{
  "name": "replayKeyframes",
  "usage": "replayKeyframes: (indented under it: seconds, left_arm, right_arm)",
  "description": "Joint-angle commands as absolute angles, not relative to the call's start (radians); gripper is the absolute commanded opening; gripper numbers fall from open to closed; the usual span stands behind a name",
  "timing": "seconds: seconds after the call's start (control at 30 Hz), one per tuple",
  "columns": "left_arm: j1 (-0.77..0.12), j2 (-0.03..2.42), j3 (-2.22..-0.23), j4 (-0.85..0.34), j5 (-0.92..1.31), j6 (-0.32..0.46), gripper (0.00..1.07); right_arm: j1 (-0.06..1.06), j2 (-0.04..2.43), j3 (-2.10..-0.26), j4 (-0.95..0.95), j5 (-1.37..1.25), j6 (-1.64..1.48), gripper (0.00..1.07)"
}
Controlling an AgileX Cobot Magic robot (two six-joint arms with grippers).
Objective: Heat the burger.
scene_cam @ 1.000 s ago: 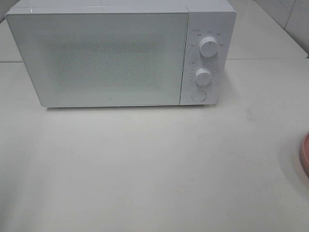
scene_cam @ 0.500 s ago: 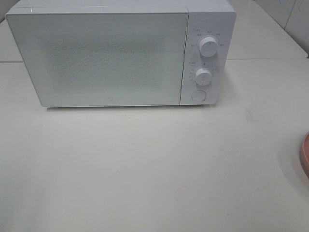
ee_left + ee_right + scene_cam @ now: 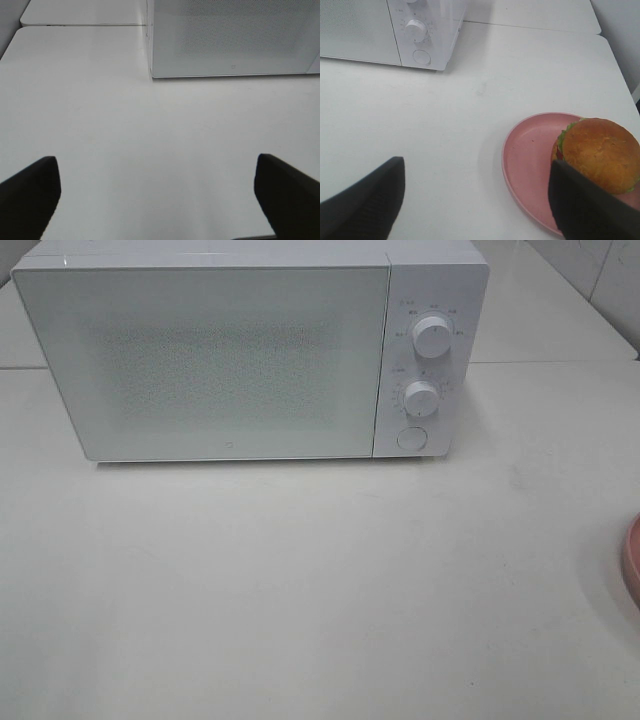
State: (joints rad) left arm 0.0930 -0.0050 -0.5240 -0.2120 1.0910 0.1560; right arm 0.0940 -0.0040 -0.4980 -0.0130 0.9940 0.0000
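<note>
My left gripper (image 3: 157, 187) and right gripper (image 3: 477, 200) both stand apart, empty. The burger (image 3: 600, 154) sits on the pink plate (image 3: 530, 150), right of the closed microwave (image 3: 250, 355). I should open its door first, pulling squarely.

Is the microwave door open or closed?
Closed. The microwave door sits flat against the front, flush with the control panel, and you cannot see inside.
</note>
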Motion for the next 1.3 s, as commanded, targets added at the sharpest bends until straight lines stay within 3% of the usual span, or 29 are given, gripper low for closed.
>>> replayKeyframes:
  seconds: [0.03, 1.3]
  left_arm:
    - [0.096, -0.029, -0.522, -0.221, 1.079, 0.155, 0.98]
    - [0.096, -0.028, -0.522, -0.222, 1.079, 0.155, 0.98]
  right_arm:
    - [0.086, -0.029, -0.497, -0.012, 0.994, 0.000, 0.76]
    - [0.086, -0.029, -0.497, -0.012, 0.994, 0.000, 0.76]
